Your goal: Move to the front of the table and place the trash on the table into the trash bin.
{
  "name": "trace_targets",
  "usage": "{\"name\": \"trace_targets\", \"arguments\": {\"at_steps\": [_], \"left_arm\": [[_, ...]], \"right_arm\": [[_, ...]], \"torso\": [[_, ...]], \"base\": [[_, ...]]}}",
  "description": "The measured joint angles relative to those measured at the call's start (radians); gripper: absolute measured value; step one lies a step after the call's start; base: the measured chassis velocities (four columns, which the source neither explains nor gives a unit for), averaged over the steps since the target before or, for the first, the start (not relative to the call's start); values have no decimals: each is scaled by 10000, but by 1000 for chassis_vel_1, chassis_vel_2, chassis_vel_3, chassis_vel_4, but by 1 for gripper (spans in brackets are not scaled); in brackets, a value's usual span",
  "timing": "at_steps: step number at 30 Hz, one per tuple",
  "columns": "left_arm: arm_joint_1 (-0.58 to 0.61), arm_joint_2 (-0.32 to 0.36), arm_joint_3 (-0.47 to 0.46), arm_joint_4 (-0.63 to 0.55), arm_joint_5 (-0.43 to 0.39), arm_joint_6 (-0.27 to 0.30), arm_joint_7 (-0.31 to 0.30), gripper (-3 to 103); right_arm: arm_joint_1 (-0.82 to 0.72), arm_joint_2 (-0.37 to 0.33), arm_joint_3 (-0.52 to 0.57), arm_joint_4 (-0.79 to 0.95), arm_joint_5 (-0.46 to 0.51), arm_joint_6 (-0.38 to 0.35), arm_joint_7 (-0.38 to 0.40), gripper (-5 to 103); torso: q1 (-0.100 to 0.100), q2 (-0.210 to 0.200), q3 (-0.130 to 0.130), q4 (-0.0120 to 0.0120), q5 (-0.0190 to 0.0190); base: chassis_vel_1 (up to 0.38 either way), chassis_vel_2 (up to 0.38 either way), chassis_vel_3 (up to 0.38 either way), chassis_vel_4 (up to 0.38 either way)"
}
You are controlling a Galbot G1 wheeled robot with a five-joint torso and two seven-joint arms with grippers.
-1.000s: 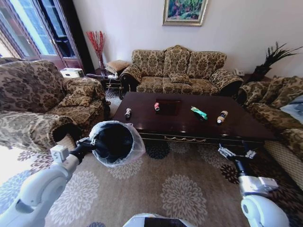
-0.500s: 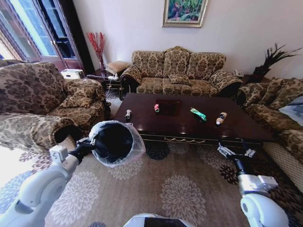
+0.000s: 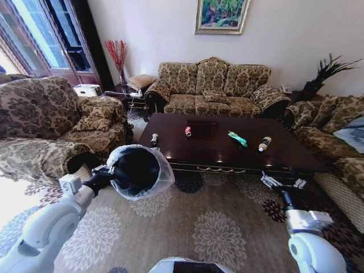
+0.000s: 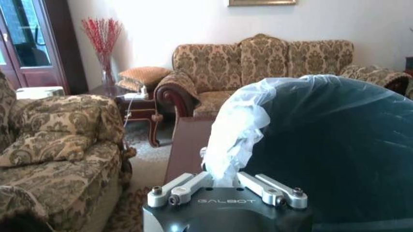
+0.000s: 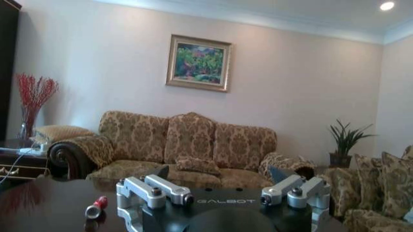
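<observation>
GALBOT is printed on both wrists. Left end effector [image 3: 111, 171] grips the black bag-lined trash bin [image 3: 138, 171] at 9 o'clock; right end effector [image 3: 282, 183] gapes wide. Cans, wrapper, bottle sit on the glossy reddish-brown worktop [image 3: 216, 149] at 12.

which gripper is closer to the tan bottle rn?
Right. The right gripper hangs open just off the table's front edge, near the tan bottle. The left gripper, clamping the trash bin, is much farther.
</observation>
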Motion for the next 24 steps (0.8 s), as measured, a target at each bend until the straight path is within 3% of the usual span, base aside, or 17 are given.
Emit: {"name": "trace_targets", "arguments": {"at_steps": [3,9,12,24], "left_arm": [[169,-10,-169,-123,36,-2,-49,2],[302,-50,-315,-150,30,-39,11,2],[279,-91,-139,-80,14,-441,2,2],[280,-271,441,7,257,-709,-27,2]], "right_arm": [[122,-173,93,9,217,-26,12,100],[347,-244,-51,9,188,-191,38,100],[464,-189,-152,-35,90,-221,-2,100],[522,-70,-120,-421,21,-159,-453,100]], "torso": [[158,332,174,4,1],[267,587,315,1,0],[367,801,438,3,0],[439,976,540,1,1]], "base": [[0,0,0,0],[0,0,0,0],[0,0,0,0],[0,0,0,0]]}}
